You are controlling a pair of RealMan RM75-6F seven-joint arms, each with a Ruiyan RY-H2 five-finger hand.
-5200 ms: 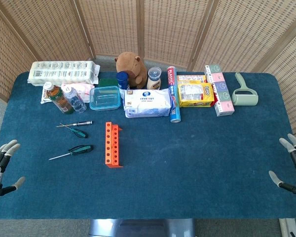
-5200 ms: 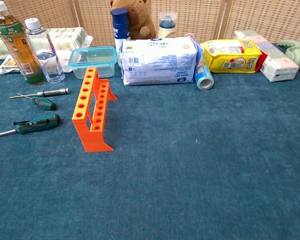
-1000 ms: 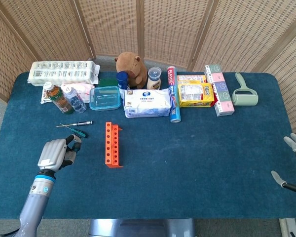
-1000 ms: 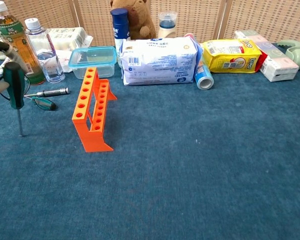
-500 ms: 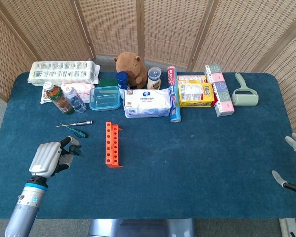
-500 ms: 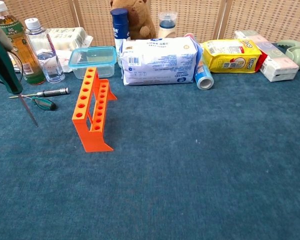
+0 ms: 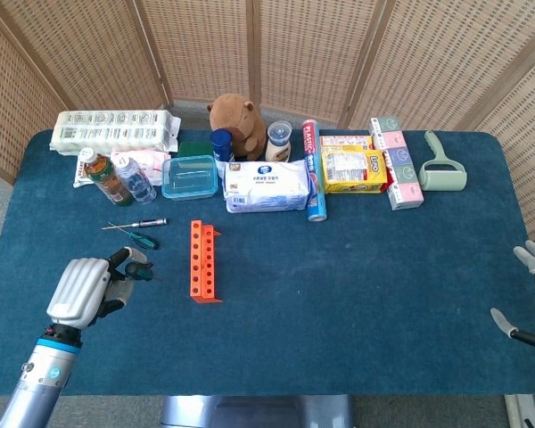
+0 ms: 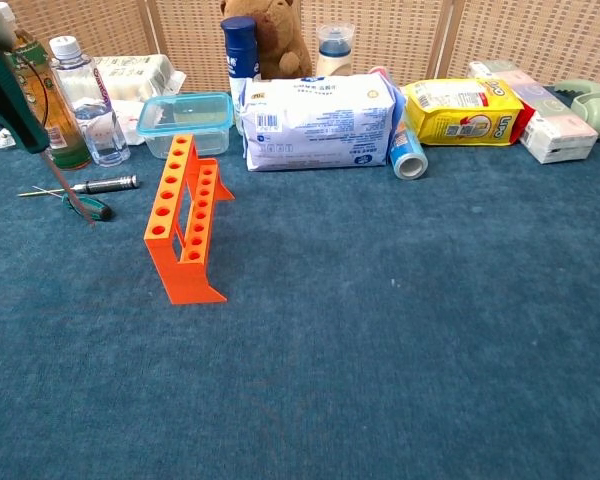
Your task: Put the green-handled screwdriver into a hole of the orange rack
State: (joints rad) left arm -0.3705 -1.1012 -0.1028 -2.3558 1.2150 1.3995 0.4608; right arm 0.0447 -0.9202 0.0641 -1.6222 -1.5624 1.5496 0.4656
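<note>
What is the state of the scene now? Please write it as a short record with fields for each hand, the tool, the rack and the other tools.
left hand: holds the green-handled screwdriver, raised off the table
green-handled screwdriver: tilted, tip pointing down, left of the rack
orange rack: standing on the blue table, holes showing nothing in them
right hand: at the table's right edge, fingers apart, holding nothing
other tools: two small screwdrivers lying behind the left hand

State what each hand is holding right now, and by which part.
The left hand grips the green-handled screwdriver by its handle, shaft pointing down and clear of the table. The right hand, at the table's edge, holds nothing.
</note>
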